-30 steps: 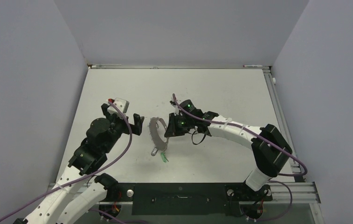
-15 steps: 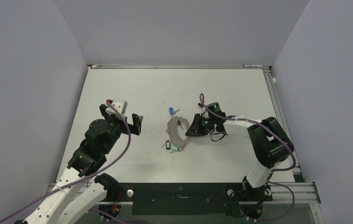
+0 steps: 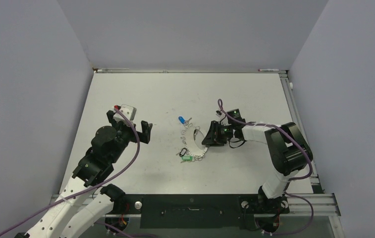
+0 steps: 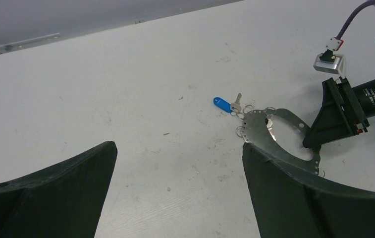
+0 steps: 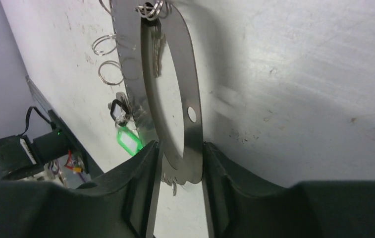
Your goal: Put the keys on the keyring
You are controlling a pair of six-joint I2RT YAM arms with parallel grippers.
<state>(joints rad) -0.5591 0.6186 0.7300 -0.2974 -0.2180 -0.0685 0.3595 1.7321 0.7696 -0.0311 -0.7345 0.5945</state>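
The keyring [image 3: 192, 144], a wide silvery hoop with small rings strung along it, lies low on the table at the centre. My right gripper [image 3: 208, 137] is opening on its right side. In the right wrist view the hoop's band [image 5: 193, 94] sits between both fingers [image 5: 225, 183]. The blue key [image 3: 181, 119] lies at the hoop's far end, touching it, and also shows in the left wrist view [image 4: 221, 103]. The green key [image 3: 187, 158] lies at the hoop's near end and shows in the right wrist view [image 5: 129, 140]. My left gripper [image 3: 146, 132] is open and empty, well left of the hoop.
A small black oval loop [image 3: 182, 151] lies beside the green key. Loose-looking split rings [image 5: 110, 73] hang off the hoop's edge. Grey walls close the table on three sides, with a metal rail [image 3: 190, 71] along the back.
My right gripper has moved right and down with the keyring, which went from standing tilted to lying low on the table. The blue key has come into view. The left arm has not moved.
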